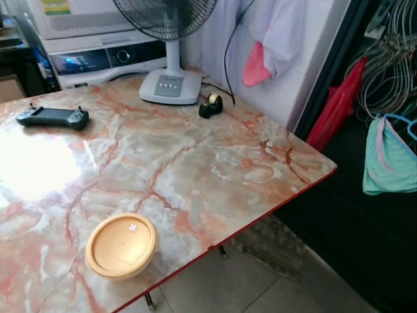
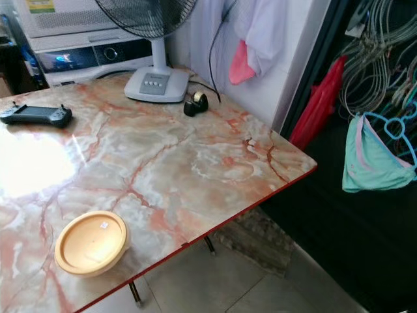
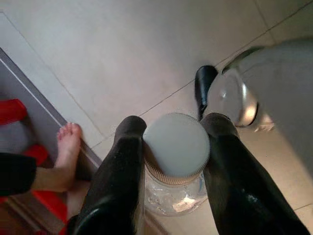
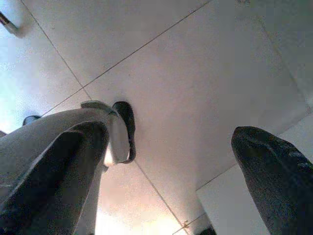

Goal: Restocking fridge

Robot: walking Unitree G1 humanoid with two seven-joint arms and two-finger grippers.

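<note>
A marble-patterned bench point(image 1: 195, 163) with a red edge takes up most of the head views, its right corner jutting over a tiled floor point(image 1: 215, 287). Beyond the far edge stands a white washing machine point(image 1: 104, 55). On the bench by that far edge stands a fan point(image 1: 171, 78) on a white base, with a black tape dispenser point(image 1: 210, 105) just beside the base, toward the right edge. A black game controller point(image 1: 52, 117) lies near the far left part of the bench. A round tan open bowl sits close to the near edge, well apart from the other things. To the right of the bench, a red bag point(image 1: 335, 107), a bundle of wire hangers point(image 1: 384, 65) and a teal garment point(image 1: 389, 156) hang against a dark space.

In the left wrist view, the left tool point(image 3: 171, 161) is held over the tiled floor, its two black fingers point(image 3: 117, 181) pinching a clear jar point(image 3: 176, 193) by its neck, just under a pale grey ribbed lid point(image 3: 177, 145). The robot's silver leg and black foot point(image 3: 203, 85) are nearby, and a person's bare foot point(image 3: 63, 152) rests on the floor beside a grey threshold.

In the right wrist view, the right tool point(image 4: 166, 166) hangs above the floor with its fingers spread wide apart and nothing between them.
</note>
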